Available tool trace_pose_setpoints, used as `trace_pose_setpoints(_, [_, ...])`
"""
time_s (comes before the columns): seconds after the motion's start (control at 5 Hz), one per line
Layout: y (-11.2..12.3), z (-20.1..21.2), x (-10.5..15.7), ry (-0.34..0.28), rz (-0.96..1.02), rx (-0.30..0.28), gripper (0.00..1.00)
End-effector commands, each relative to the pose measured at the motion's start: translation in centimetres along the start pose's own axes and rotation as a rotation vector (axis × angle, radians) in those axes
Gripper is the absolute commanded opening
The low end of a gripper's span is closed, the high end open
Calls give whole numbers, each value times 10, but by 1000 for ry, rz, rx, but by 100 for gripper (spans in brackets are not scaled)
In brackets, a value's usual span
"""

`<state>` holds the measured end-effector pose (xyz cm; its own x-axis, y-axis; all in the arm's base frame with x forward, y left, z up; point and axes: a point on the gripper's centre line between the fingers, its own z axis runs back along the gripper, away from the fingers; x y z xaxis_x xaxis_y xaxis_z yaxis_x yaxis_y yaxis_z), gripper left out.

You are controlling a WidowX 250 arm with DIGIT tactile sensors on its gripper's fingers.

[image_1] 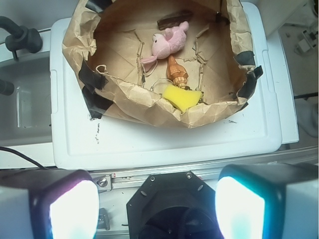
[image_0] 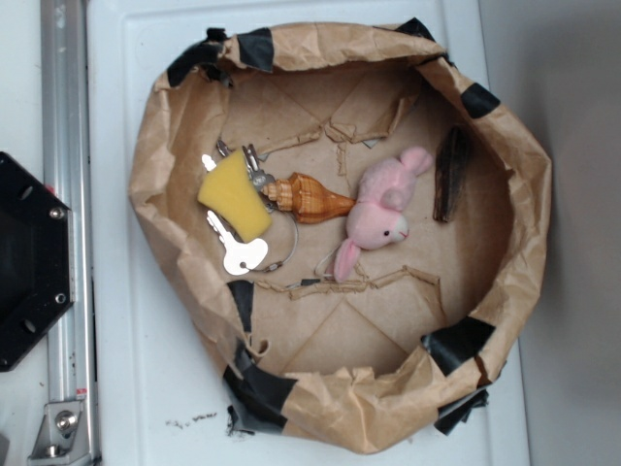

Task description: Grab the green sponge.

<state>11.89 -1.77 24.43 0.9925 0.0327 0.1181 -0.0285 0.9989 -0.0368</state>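
The green sponge (image_0: 236, 200), yellow to the eye, lay inside the paper-lined basket (image_0: 153, 175) near its left wall, resting on the keys (image_0: 239, 250) and touching the seashell (image_0: 309, 198). It looked light, soft and compressible, so a pinch across its two long flat sides should have held without slipping. The jaws of the gripper (image_1: 149, 209) stood wide apart, holding nothing, well back from the basket. Only the exterior view showed the keys' blades clearly. The wrist view alone showed the gripper, with the basket's crumpled near wall hiding the sponge's lower edge.
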Motion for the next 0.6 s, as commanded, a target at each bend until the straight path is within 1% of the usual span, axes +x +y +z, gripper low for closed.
trace_pose_setpoints(0.0, [0,0,0,0,0,0,100])
trace_pose_setpoints(0.2, [12,-30,47,28,-17,-89,100])
trace_pose_setpoints(0.4, [19,-42,86,-57,3,-98,100])
